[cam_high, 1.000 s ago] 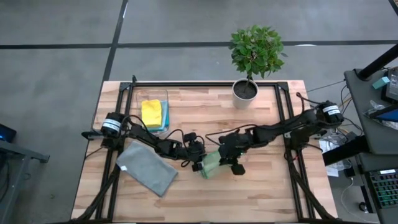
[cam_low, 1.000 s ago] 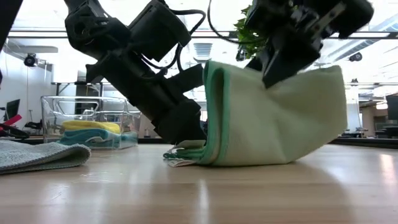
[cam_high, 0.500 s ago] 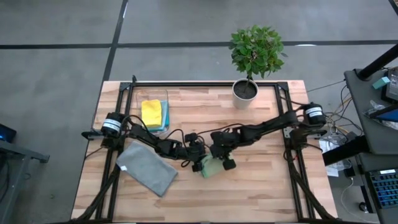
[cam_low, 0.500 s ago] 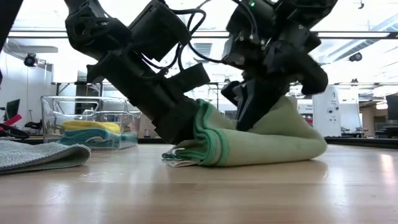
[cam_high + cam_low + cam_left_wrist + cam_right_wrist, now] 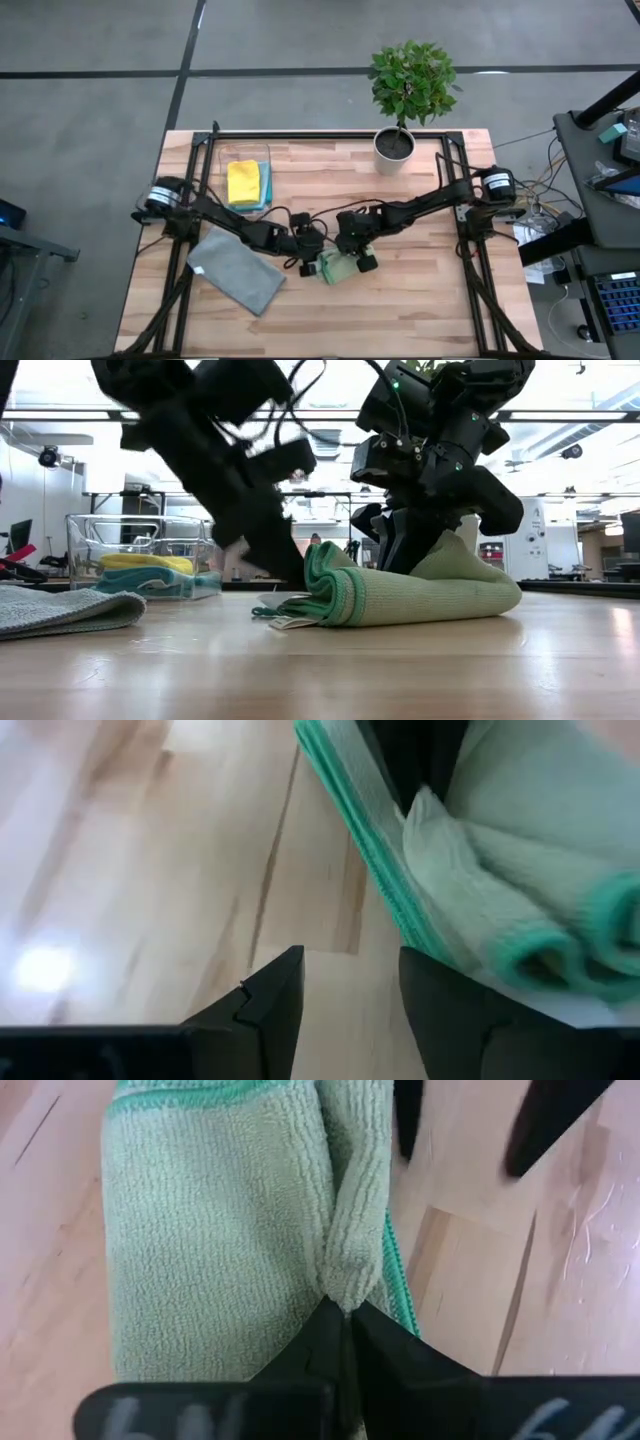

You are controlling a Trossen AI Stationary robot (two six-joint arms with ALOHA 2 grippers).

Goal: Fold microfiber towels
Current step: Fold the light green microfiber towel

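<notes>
At the table's middle the left gripper stands part open and empty beside the soft, limp olive green towel, which the right gripper pinches by 1 edge, best gripped there.

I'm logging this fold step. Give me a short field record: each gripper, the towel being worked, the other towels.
left gripper: open, empty, beside the green towel
right gripper: shut on a pinch of the green towel
green towel: folded over, lying mid-table
grey towel: flat, left front of the table
bin: holds the yellow towel on top of a blue one
</notes>
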